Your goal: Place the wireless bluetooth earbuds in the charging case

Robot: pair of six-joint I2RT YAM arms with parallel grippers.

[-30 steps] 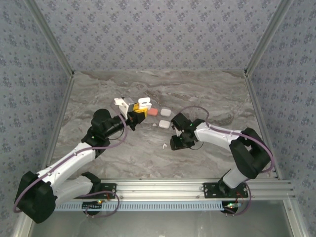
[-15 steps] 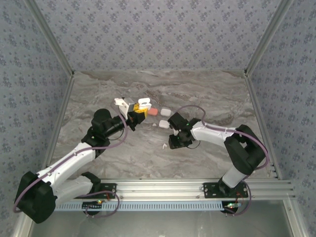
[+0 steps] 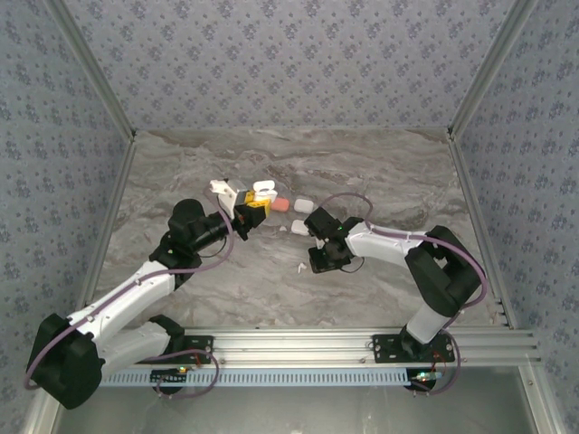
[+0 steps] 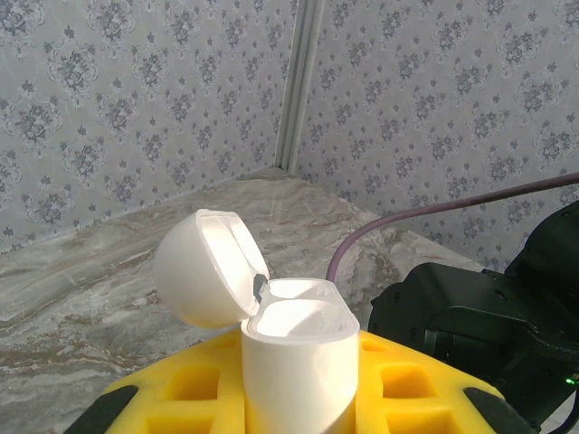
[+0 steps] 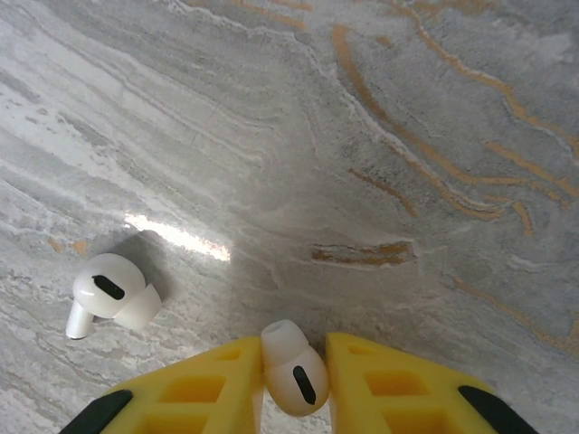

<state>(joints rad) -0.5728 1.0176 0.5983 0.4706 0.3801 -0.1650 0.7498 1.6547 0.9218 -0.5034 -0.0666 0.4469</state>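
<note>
A: Which step are we looking at here?
B: I think the picking step is just finishing. The right tool (image 5: 294, 348) is pinching a white earbud (image 5: 297, 380) between its two yellow fingers (image 5: 380, 380), narrow, low at the worktop (image 5: 407, 136). I cannot tell whether the earbud is touching the surface or not.
A: And the left tool?
B: The left tool (image 3: 251, 213) is gripping the charging case (image 4: 298, 353) by its body, upright. The lid (image 4: 204, 267) is standing open and tilting back to the left. The two tools are near each other but apart.
A: So what is the next move asking for?
B: In my judgement: raising the earbud, carrying it over the open case, turning the stem downward and then lowering it slowly. The earbud is tiny and smooth, so it may be twisting in the pinch. The left tool should be keeping the case steady.
A: How many things are you counting?
B: Earbuds, two: the pinched one, and a second earbud (image 5: 110, 291), also white, lying on the worktop to the left of the right tool. Cases, four: the held one, plus three other cases (image 3: 304, 206) lying in a loose group beyond the tools, two white and one pinkish case (image 3: 280, 205). There is also a small white piece (image 3: 221, 187) further left, and I cannot say what it is.
</note>
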